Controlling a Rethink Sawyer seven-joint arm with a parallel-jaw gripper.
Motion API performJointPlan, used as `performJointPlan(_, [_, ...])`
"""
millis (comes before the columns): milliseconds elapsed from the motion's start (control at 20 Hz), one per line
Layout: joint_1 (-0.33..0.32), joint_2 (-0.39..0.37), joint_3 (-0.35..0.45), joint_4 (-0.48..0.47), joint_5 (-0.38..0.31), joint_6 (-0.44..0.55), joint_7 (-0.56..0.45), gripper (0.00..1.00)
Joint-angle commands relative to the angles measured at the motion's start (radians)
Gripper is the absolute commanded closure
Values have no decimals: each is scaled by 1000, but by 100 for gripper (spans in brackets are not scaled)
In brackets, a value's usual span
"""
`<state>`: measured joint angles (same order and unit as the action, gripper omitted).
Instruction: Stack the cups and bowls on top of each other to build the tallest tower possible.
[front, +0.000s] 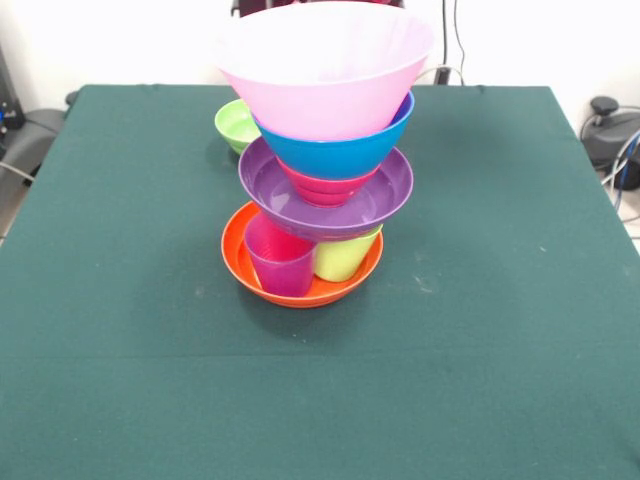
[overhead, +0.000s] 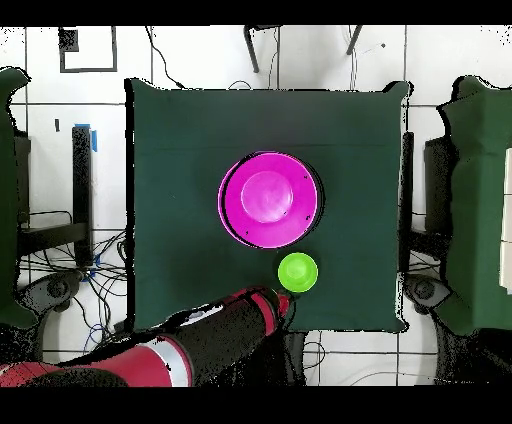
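Observation:
The tower stands mid-table. An orange bowl (front: 300, 290) at the bottom holds a purple cup (front: 279, 262) and a lime green cup (front: 345, 256), both upright. On the cups rests a purple bowl (front: 385, 185), then a small red bowl (front: 325, 187), a blue bowl (front: 340, 150) and a big pink bowl (front: 325, 70) on top. From above only the pink bowl (overhead: 270, 198) shows. A small green bowl (front: 235, 124) (overhead: 298, 271) sits alone on the table behind the tower. My gripper (overhead: 279, 303) hangs at the table's edge, close beside the green bowl and apart from the tower.
The dark green table cloth (front: 500, 320) (overhead: 170, 150) spreads all round the tower. My red and black arm (overhead: 200, 345) comes in over the table's edge by the green bowl. Cables and stands lie on the floor beyond the table.

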<state>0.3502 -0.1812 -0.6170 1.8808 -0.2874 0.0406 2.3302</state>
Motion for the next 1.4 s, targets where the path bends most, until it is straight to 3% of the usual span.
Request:
performJointPlan(50, [-64,42,171,-102,-29,-88,35,0])
performJointPlan(600, [-114,84,186,-103,-54,-149,26,0])
performJointPlan(1100, [-193,111,251,-116,-93,-194,19,0])
performJointPlan(1400, [-201,149,238,-130,-103,-231,28,0])
